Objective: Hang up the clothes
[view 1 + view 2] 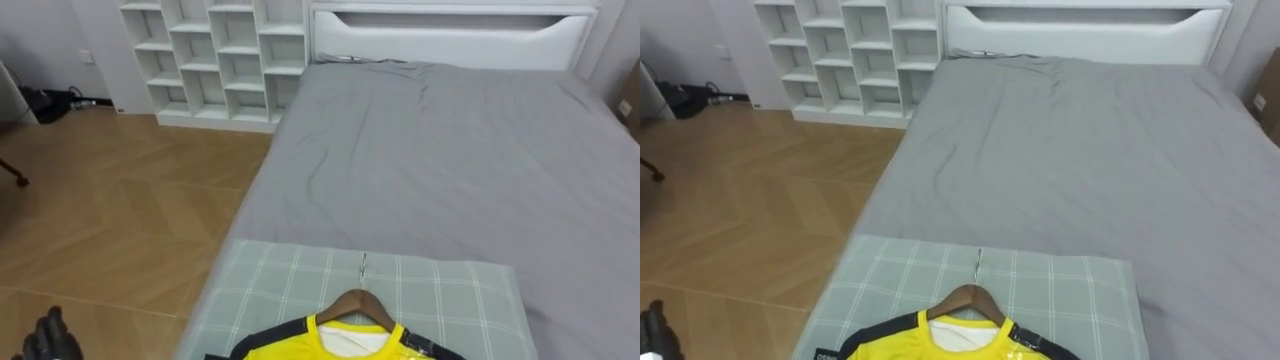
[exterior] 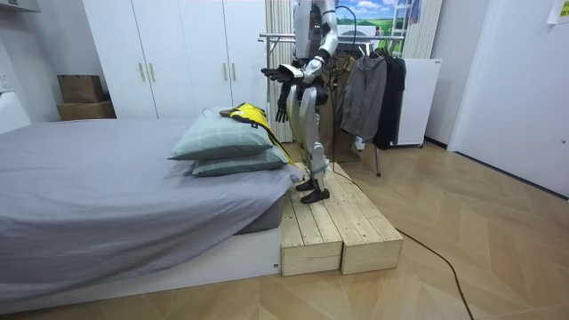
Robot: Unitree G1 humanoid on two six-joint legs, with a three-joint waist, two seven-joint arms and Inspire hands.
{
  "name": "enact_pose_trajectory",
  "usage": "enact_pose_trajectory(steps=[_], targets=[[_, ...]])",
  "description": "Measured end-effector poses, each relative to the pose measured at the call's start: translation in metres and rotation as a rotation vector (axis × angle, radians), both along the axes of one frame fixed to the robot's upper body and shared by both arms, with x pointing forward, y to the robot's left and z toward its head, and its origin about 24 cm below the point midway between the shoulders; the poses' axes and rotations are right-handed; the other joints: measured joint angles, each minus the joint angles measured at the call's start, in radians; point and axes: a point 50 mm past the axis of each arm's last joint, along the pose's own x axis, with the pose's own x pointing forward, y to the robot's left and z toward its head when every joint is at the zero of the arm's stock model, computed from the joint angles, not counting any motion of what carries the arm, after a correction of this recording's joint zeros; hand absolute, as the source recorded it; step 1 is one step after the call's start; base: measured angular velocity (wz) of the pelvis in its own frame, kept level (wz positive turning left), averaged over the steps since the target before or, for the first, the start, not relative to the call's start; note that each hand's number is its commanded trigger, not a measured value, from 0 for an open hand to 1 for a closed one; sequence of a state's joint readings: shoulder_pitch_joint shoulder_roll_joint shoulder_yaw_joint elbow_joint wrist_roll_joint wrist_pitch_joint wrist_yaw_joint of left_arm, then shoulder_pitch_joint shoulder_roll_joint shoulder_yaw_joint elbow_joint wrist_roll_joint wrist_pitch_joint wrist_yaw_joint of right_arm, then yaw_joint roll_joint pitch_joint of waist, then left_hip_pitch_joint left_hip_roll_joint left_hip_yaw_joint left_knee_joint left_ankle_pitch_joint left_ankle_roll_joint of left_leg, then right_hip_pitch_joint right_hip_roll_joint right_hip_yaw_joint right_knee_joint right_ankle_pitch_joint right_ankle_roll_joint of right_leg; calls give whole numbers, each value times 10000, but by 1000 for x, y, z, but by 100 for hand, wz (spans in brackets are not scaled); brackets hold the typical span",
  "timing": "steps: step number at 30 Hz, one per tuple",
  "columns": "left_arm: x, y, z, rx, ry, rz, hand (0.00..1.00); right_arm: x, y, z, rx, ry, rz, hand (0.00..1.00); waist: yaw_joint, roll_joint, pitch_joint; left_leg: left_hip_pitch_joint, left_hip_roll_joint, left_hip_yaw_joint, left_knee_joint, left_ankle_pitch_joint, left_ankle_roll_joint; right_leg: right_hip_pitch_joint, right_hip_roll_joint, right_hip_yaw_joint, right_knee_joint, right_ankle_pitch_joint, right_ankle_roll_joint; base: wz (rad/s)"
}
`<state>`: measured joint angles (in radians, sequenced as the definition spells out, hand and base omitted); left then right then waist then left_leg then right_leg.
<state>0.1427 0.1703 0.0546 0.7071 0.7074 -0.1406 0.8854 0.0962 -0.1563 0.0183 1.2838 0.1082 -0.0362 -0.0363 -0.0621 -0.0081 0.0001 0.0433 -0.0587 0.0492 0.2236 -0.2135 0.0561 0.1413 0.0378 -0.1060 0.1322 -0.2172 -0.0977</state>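
Observation:
A yellow shirt with dark trim (image 1: 345, 347) lies on a wooden hanger (image 1: 358, 304) on top of the green checked pillow (image 1: 290, 285) at the near end of the grey bed (image 1: 450, 170). In the room view the shirt (image 2: 250, 114) rests on two stacked pillows, just in front of me. My left hand (image 1: 50, 337) shows its dark, straight fingers at the lower left, beside the pillow and apart from the shirt. The room view has that hand (image 2: 277, 75) held out flat at chest height. My right hand (image 2: 282, 108) hangs below it, fingers down, holding nothing.
I stand on a low wooden platform (image 2: 338, 233) at the bed's end. Behind me a clothes rack (image 2: 293, 37) carries dark garments (image 2: 373, 93). White cube shelves (image 1: 215, 60) and the white headboard (image 1: 450, 35) stand at the far end. Wood floor (image 1: 110, 210) lies to my left.

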Motion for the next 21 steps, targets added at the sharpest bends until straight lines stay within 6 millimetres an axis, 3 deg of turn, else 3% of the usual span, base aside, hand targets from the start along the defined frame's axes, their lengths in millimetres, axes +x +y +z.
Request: enact_pose_trajectory(steps=[10,21], targets=[[7,-13,1,815,232,-1305,0,-2,0,0,-71,121,413,0,-426,1,16,59,8,18,9,1,2,9,11,229,11,1,-2,-6],[33,-38,7,767,210,-2656,0,-3,2,-1,263,226,383,0,-761,87,16,-45,14,38,-31,7,12,-80,0,223,66,3,-2,0]])
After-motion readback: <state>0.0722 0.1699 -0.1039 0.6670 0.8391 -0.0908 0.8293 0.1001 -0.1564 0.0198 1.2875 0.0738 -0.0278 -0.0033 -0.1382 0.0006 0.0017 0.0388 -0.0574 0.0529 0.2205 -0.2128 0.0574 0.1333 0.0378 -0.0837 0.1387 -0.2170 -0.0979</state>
